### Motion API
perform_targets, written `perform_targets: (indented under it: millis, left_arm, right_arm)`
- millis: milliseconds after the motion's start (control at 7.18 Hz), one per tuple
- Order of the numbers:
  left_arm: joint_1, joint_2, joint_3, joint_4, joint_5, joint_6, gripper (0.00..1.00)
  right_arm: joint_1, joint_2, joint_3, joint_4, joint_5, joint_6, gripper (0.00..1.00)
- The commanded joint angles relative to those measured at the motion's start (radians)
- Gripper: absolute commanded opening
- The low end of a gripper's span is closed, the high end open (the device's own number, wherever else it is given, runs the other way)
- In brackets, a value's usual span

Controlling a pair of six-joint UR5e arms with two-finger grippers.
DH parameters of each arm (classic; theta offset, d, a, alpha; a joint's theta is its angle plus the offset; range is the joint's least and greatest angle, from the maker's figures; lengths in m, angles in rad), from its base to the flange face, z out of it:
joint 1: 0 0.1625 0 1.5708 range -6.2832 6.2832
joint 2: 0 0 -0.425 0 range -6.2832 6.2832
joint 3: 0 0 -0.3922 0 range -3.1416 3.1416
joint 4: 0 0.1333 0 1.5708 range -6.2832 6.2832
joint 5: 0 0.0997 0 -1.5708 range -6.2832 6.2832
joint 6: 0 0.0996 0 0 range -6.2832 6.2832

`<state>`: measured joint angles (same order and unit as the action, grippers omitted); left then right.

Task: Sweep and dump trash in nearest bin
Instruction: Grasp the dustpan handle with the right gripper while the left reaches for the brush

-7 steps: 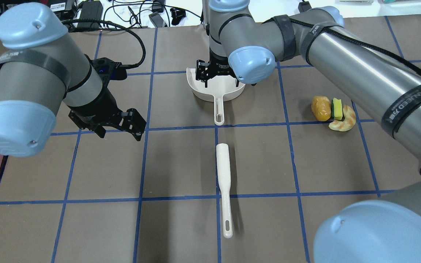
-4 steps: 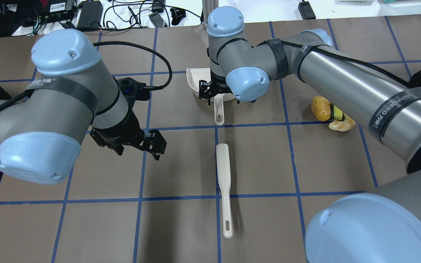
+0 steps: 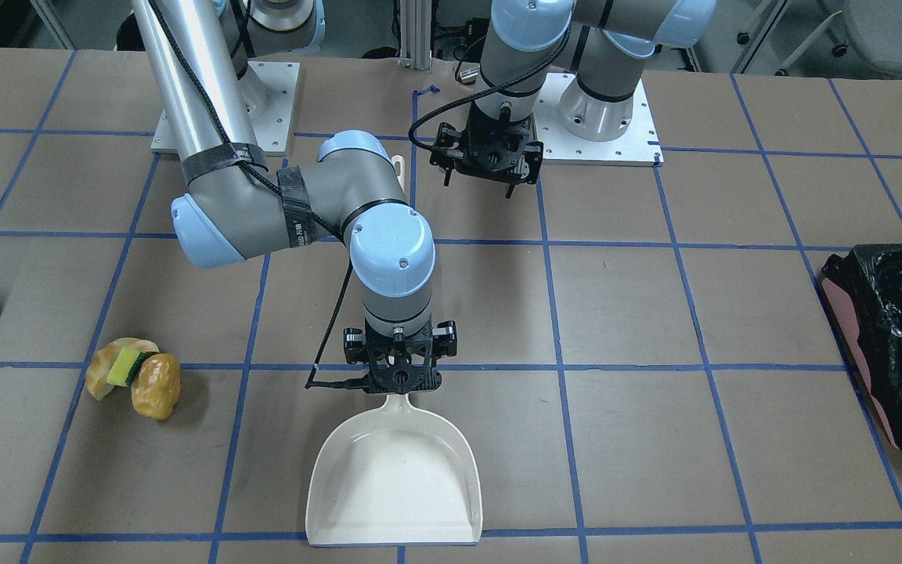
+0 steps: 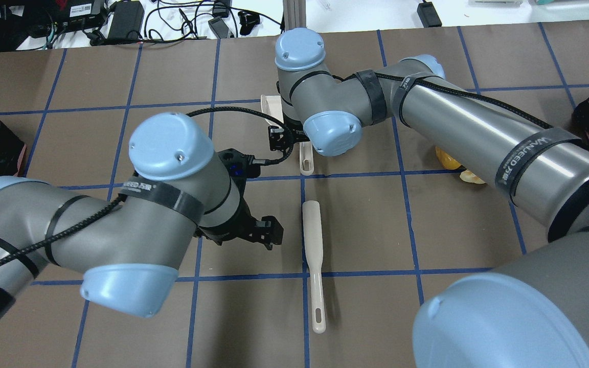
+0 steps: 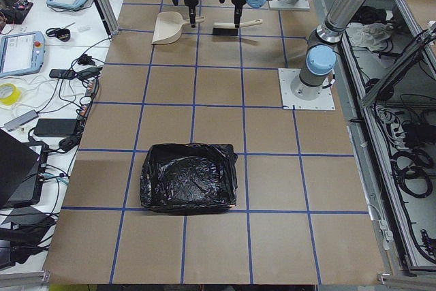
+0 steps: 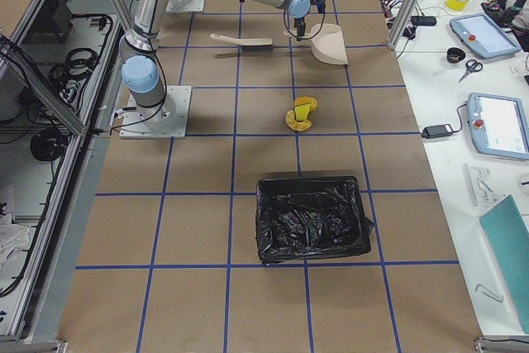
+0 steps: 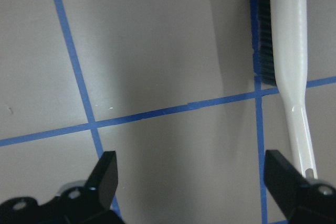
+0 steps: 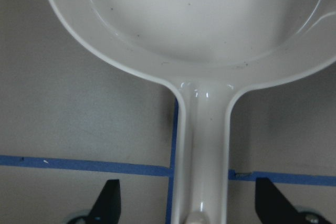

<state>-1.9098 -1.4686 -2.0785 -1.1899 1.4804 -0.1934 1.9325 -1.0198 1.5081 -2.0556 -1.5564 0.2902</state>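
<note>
A black-lined left bin (image 5: 189, 176) and right bin (image 6: 312, 218) stand at the desk's (image 3: 654, 313) two ends; inside the right bin only crumpled liner shows. The cream dustpan (image 3: 394, 478) carries faint specks. A tan toy croissant (image 3: 105, 370), a yellow-and-green sponge block (image 3: 127, 366) and a glossy golden-brown toy bread roll (image 3: 156, 385) huddle touching on the desk, between dustpan and right bin. The right gripper (image 3: 398, 381) straddles the dustpan's handle, jaws released. The left gripper (image 3: 485, 168) hovers beside the cream brush (image 4: 313, 240), jaws released. Brown paper with a blue tape grid covers the desk; cables (image 5: 75, 80) line a side bench.
</note>
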Motion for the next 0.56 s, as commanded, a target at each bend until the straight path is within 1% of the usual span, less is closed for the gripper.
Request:
perform_targets:
  millis: [0, 139, 279, 418]
  left_arm:
    - [-0.078, -0.019, -0.028, 0.044, -0.008, -0.127, 1.00]
    - [-0.095, -0.033, -0.029, 0.070, -0.008, -0.148, 0.98]
    - [-0.122, -0.048, -0.035, 0.099, -0.003, -0.182, 0.98]
    - [-0.141, -0.070, -0.044, 0.142, -0.009, -0.234, 0.97]
  right_arm:
    - [-0.009, -0.005, 0.021, 0.008, -0.001, -0.002, 0.85]
    - [-0.009, -0.008, 0.024, 0.008, -0.001, -0.002, 0.81]
    - [-0.009, -0.008, 0.023, 0.006, 0.001, 0.004, 0.71]
    - [-0.009, -0.009, 0.023, 0.006, 0.001, 0.015, 0.70]
